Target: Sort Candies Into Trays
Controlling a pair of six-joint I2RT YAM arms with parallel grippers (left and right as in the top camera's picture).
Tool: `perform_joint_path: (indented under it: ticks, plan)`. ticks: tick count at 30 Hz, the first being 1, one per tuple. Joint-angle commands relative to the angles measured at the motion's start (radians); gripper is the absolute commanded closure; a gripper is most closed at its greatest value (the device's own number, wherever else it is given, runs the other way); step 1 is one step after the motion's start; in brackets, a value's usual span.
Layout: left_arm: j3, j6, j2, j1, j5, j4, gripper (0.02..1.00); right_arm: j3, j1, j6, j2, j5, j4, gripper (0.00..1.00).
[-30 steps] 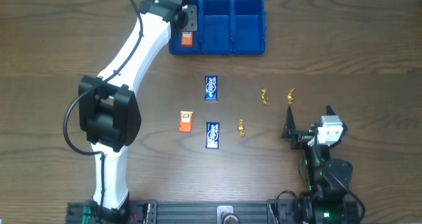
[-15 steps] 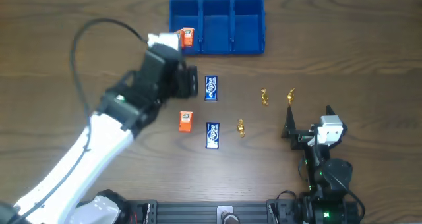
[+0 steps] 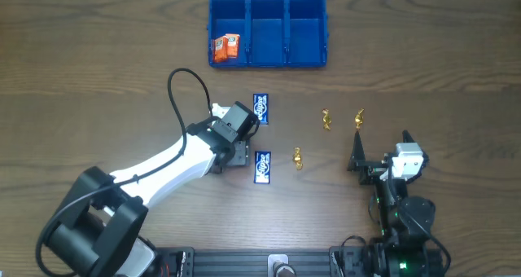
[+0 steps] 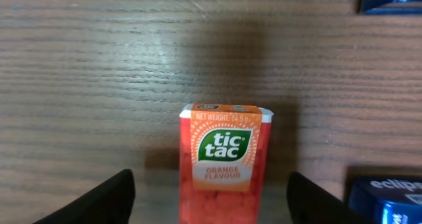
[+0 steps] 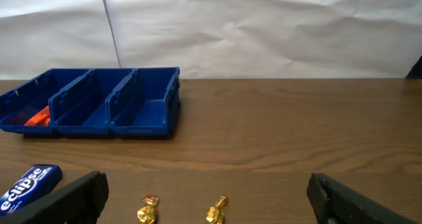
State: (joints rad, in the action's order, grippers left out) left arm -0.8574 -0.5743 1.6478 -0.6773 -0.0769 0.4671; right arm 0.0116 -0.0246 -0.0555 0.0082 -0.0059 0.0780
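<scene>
Dark wood-grain worktop (image 3: 456, 81) carries a blue tray (image 3: 267, 63) with three compartments on the side far from the arm bases, and its leftmost compartment holds two orange candy boxes (image 3: 225, 49). Another orange box (image 4: 224, 158) lies flat on the worktop between the spread fingers of the left end effector (image 4: 211, 207), near two blue gum packs (image 3: 260, 108) and three gold-wrapped candies (image 3: 326, 119). Close to its own base, the right end effector (image 5: 206, 184) hovers with its fingers wide apart.

One blue tray (image 3: 268, 63), three orange boxes (image 3: 225, 49), two blue packs (image 3: 260, 108) and three gold candies (image 3: 326, 119).
</scene>
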Motion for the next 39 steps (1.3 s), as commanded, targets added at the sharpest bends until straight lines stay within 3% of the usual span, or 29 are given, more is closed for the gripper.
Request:
perform_joint_path:
  ticks: [1,4,8,11,14,18,21,26,31,39]
  plan:
    - [0.003,-0.017,0.049,-0.006,0.000,-0.013,0.314,-0.004,0.002,0.012,-0.005,0.003,0.004,0.003]
    - [0.003,-0.018,0.065,-0.006,0.000,-0.029,0.395,-0.004,0.002,0.012,-0.005,0.003,0.004,0.003]
    - [0.003,-0.018,0.067,-0.006,0.000,-0.035,0.676,-0.004,0.002,0.012,-0.005,0.003,0.004,0.003]
    - [0.000,-0.029,0.064,-0.006,-0.001,-0.037,0.735,-0.004,0.002,0.012,-0.005,0.003,0.004,0.003]
    - [-0.069,-0.016,0.007,0.000,-0.053,-0.006,0.733,-0.004,0.002,0.012,-0.005,0.003,0.004,0.003]
    - [-0.402,0.075,-0.053,0.045,-0.198,0.163,0.720,-0.004,0.002,0.012,-0.005,0.003,0.004,0.003]
    - [-0.720,0.183,0.018,0.132,-0.225,0.206,0.720,-0.004,0.002,0.012,-0.005,0.003,0.004,0.003]
    - [-1.107,0.217,0.368,0.294,-0.142,0.253,0.722,-0.004,0.002,0.012,-0.005,0.003,0.004,0.003]
    - [-1.153,0.239,0.542,0.337,-0.016,0.220,0.715,-0.004,0.002,0.012,-0.005,0.003,0.004,0.003]
    - [-1.153,0.298,0.589,0.322,0.029,0.214,0.715,-0.004,0.002,0.012,-0.005,0.003,0.004,0.003]
